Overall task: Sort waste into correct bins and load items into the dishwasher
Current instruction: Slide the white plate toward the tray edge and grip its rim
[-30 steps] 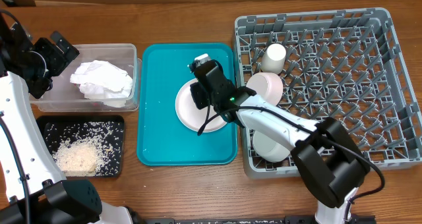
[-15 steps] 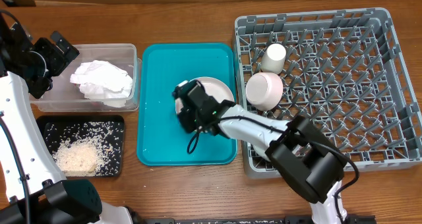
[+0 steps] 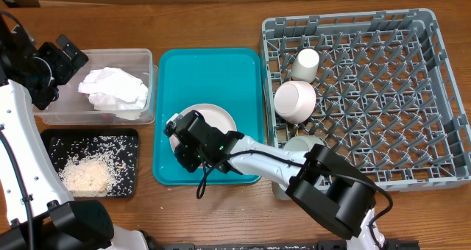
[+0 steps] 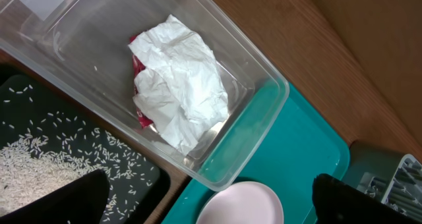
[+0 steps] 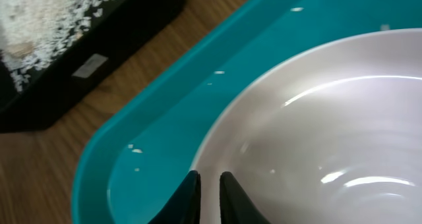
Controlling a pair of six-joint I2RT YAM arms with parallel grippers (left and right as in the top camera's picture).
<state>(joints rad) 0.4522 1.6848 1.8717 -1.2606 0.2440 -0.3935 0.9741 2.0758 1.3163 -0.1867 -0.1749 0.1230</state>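
We are seeing the right pincer [image 5: 210, 192] nearly closed over the pale pink plate [image 5: 316, 132] at its seven o'clock rim; left pincer [image 4: 210, 199] hanging released.

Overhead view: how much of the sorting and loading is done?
Done: napkin and red packet in the clear tub, rice in the black tray, white cup and pinkish bowl in the dish rack. In hand: nothing; the right tool is at the pink plate on the teal tray. To do: rack that plate; chopsticks are not visible.

Left gripper [image 3: 65, 57] spread wide; right gripper [image 5: 209, 192] pinched nearly closed.
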